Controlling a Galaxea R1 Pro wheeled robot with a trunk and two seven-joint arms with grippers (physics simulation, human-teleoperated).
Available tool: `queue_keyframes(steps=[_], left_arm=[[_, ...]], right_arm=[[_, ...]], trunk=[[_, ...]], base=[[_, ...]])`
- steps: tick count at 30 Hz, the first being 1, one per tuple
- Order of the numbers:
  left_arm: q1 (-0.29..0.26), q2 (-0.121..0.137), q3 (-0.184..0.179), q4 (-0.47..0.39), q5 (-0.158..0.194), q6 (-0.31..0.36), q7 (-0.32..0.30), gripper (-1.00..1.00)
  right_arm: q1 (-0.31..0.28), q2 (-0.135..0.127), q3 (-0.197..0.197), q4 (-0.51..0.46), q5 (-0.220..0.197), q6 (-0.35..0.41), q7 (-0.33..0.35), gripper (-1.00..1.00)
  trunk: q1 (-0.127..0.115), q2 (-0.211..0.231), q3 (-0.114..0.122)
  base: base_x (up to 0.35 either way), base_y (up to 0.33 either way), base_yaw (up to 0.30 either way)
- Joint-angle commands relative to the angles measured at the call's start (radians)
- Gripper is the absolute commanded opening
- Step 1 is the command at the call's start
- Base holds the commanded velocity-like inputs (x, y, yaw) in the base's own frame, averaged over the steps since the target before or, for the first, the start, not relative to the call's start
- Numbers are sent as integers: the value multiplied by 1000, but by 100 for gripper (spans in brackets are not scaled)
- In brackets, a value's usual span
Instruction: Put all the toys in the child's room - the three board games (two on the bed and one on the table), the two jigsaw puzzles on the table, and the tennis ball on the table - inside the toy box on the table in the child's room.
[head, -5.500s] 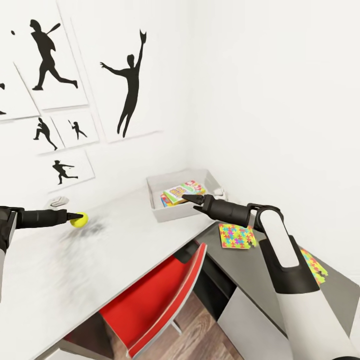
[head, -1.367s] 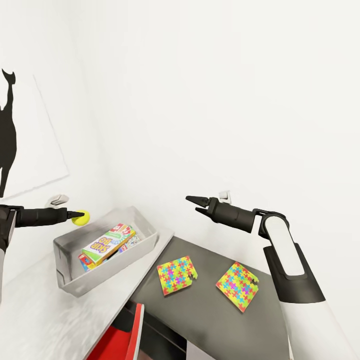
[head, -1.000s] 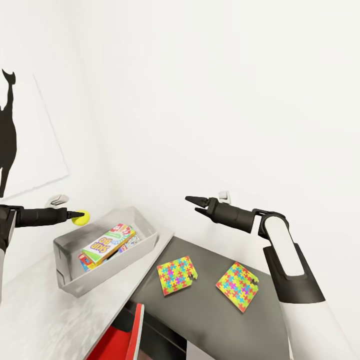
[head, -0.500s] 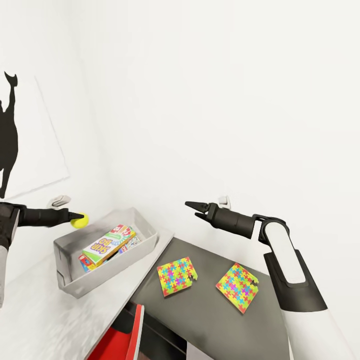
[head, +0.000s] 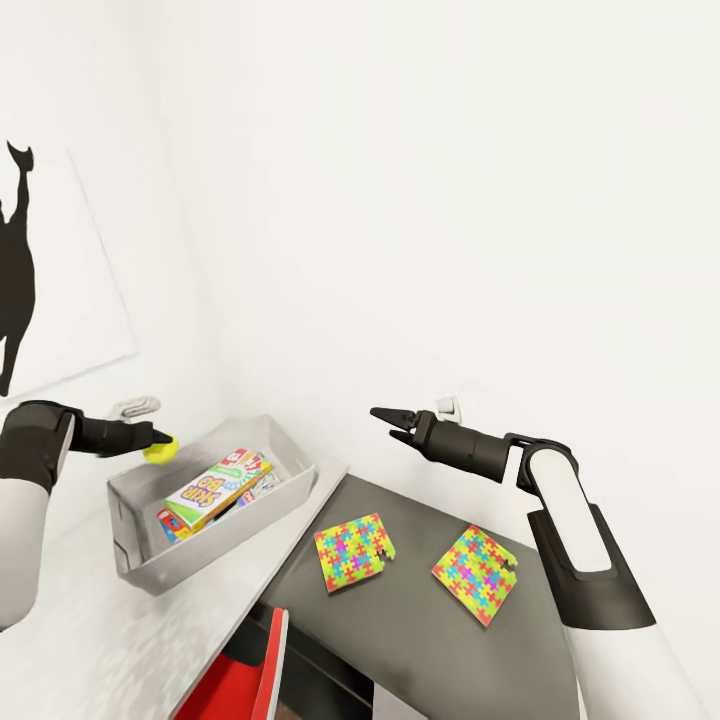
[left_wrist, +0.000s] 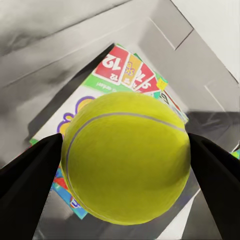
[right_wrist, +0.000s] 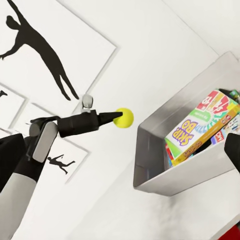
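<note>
At far left of the head view, our left tool is clamped on the tennis ball, one finger on each side of it. The ball hangs in the air over the far left corner of the toy box, not touching it. From the left wrist camera the ball sits between both dark fingers, with the box floor and game lids below it. The right wrist camera also catches the ball at the left tool's tip, up and away from the box rim.

Next right, the toy box rests on the light grey part of the surface, close to the seam with the dark grey part. Inside it we see the SKIP-BO board game lying tilted on top of other colourful game boxes; we cannot count those.

On the dark grey top, two jigsaw puzzles lie flat, outside the box: one near the box's right end, the other further right, apart from the first.

Above the dark top, our right tool is held in the air near the white wall, fingers slightly apart, nothing between them. It is well above the puzzles, touching nothing.

A red chair edge pokes out under the surface at the bottom.
</note>
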Motion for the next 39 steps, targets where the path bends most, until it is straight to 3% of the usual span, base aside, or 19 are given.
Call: queue_keyframes(steps=[1, 23, 39], left_arm=[[-1, -3, 1, 0, -13, 4, 3, -100], [-1, -10, -30, 59, -17, 3, 126, -100], [-1, -13, -54, 61, -18, 3, 161, -100]], right_arm=[[-1, -1, 1, -1, -3, 2, -3, 100], [-2, 0, 0, -1, -3, 2, -3, 100], [-3, 1, 22, -1, 0, 2, -4, 100]], trunk=[[1, -2, -3], [1, -2, -29], [1, -2, -52]], base=[[0, 0, 0], [0, 0, 0], [0, 0, 0]])
